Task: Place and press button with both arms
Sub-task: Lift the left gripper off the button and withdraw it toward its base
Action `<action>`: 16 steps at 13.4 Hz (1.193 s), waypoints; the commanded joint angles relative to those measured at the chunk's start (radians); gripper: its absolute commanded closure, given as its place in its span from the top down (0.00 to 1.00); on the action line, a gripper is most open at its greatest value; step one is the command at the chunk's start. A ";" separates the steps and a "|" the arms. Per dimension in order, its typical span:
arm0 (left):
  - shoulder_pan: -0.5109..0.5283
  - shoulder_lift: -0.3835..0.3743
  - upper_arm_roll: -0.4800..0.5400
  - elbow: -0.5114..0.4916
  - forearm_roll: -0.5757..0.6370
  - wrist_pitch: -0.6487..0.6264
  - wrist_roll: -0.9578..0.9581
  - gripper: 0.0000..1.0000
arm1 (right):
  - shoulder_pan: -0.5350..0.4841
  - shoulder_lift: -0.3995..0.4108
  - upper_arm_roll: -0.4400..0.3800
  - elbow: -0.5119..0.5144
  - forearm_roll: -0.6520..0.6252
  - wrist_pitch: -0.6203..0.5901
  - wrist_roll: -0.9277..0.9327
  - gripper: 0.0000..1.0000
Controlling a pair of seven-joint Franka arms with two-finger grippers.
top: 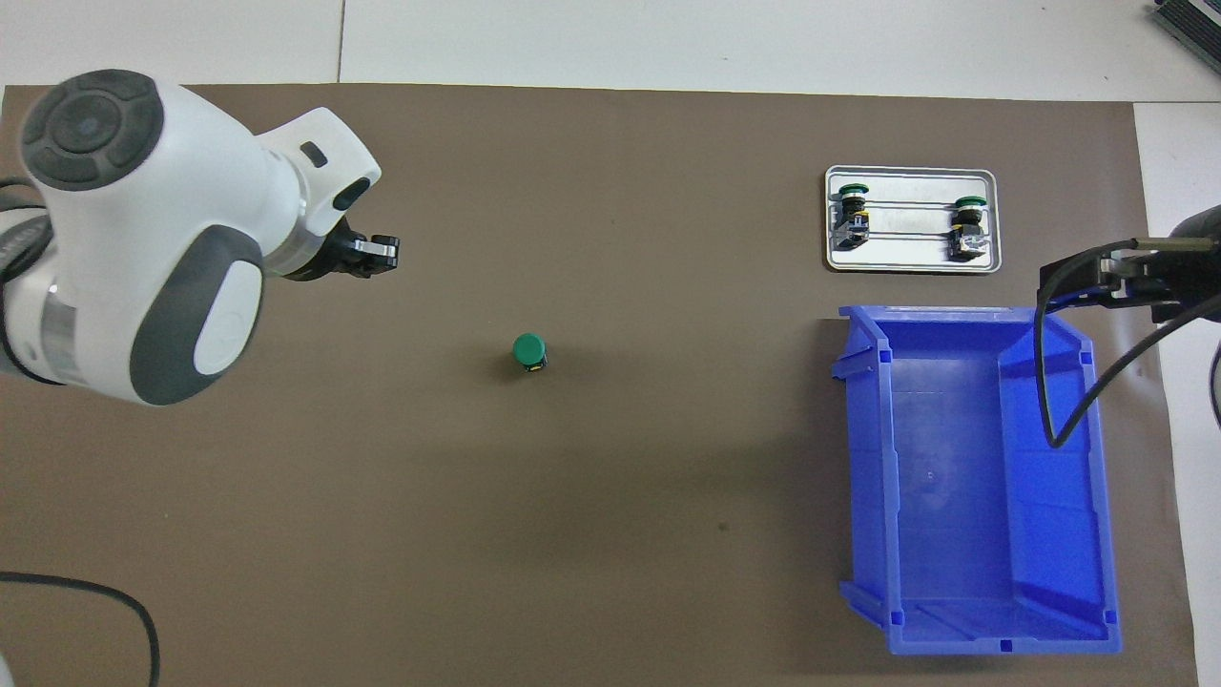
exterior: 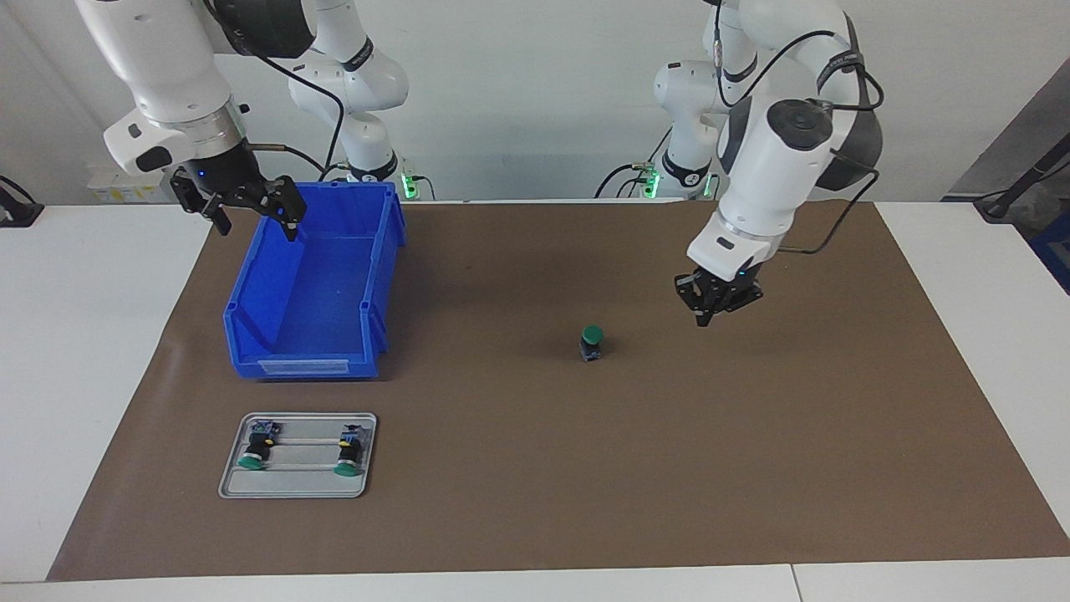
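the button stands upright on the brown mat, green cap up, near the middle of the table and apart from both grippers. the left gripper hangs over the mat just beside it, toward the left arm's end, fingertips pressed together and holding nothing. the right gripper hovers over the rim of the blue bin with its fingers spread wide, empty. two more buttons lie on their sides in the grey tray, farther from the robots than the bin.
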 commanded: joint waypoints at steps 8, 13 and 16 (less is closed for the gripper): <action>0.092 -0.063 -0.010 0.266 0.013 -0.451 0.127 0.78 | -0.009 -0.015 0.003 -0.016 0.027 -0.003 -0.029 1.00; 0.094 -0.138 -0.010 0.115 0.011 -0.383 0.119 1.00 | 0.006 -0.018 0.010 -0.016 0.027 -0.029 -0.027 1.00; 0.094 -0.141 -0.010 0.111 0.011 -0.383 0.116 1.00 | 0.012 -0.021 0.010 -0.021 0.027 -0.026 -0.032 1.00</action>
